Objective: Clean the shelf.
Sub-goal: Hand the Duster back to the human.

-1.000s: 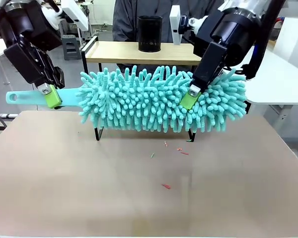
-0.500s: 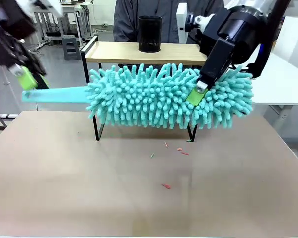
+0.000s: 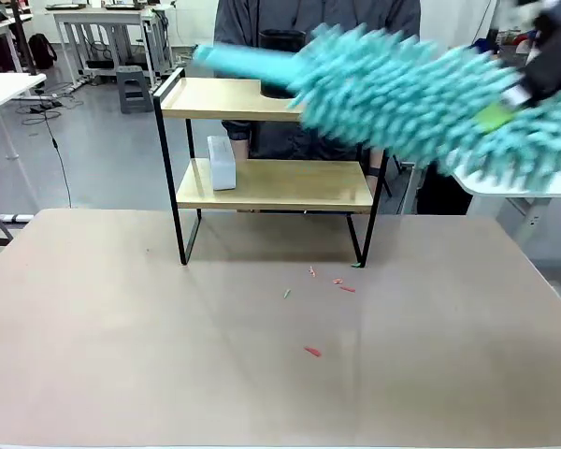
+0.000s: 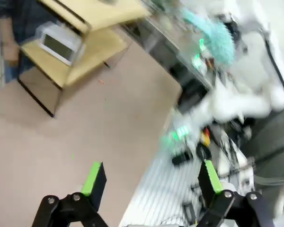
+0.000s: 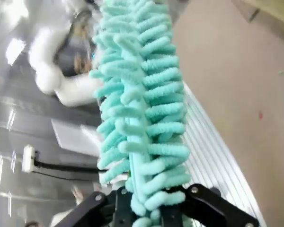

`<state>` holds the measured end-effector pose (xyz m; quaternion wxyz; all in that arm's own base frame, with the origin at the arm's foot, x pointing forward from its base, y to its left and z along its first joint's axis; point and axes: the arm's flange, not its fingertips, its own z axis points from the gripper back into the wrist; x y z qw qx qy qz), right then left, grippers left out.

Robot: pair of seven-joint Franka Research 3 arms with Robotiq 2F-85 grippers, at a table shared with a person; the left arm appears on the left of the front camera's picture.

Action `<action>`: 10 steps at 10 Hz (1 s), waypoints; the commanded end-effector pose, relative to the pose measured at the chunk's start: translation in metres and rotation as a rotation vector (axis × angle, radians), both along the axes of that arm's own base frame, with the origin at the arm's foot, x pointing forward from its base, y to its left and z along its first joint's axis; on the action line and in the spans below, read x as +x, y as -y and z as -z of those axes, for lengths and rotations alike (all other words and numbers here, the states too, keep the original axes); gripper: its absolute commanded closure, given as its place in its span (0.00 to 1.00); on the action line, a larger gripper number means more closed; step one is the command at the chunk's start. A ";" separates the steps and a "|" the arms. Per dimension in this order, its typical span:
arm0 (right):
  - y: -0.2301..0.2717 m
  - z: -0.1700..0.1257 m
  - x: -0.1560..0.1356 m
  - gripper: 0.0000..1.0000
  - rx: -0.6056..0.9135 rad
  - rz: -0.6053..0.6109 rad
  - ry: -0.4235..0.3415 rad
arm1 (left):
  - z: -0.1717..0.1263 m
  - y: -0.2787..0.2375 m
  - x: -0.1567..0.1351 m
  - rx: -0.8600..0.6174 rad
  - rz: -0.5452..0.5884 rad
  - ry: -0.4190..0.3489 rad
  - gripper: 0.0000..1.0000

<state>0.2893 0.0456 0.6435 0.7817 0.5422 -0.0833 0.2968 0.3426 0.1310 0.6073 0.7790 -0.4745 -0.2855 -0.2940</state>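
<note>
Front approach to shelf (image 3: 262, 182) is open, table (image 3: 122, 355) bare apart from small scraps (image 3: 312, 352). Lower board: white box (image 3: 222, 162) blocks 9 o'clock end. Top board: duster (image 3: 430, 94) slants over from 3 o'clock, black cup (image 3: 276, 39) behind it.

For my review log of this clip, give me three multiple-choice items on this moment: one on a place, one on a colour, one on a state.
1. Where does the white box sit?
A. on the shelf's lower board
B. on the top board
C. on the table

2. What colour is the duster?
A. pink
B. turquoise
C. yellow

3. How is the left tool?
A. shut on the duster
B. shut on the box
C. open, holding nothing

Answers: 1 A, the box stands at the left end of the lower board of the shelf. 2 B, its fluffy strands are turquoise. 3 C, its green pads stand wide apart over the table, while the right tool holds the duster.
</note>
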 end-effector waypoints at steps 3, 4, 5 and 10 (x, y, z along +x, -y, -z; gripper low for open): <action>0.104 0.032 -0.055 1.00 0.372 0.710 0.043 | 0.061 0.040 0.060 -0.226 -0.320 0.080 0.00; 0.119 0.052 -0.049 1.00 0.411 0.818 -0.055 | 0.070 0.048 0.072 -0.229 -0.317 0.064 0.00; 0.128 0.080 -0.035 1.00 0.436 0.880 -0.180 | 0.077 0.055 0.085 -0.261 -0.283 0.021 0.00; 0.132 0.203 0.060 1.00 0.445 0.836 -0.584 | 0.079 0.053 0.073 -0.240 -0.327 0.014 0.00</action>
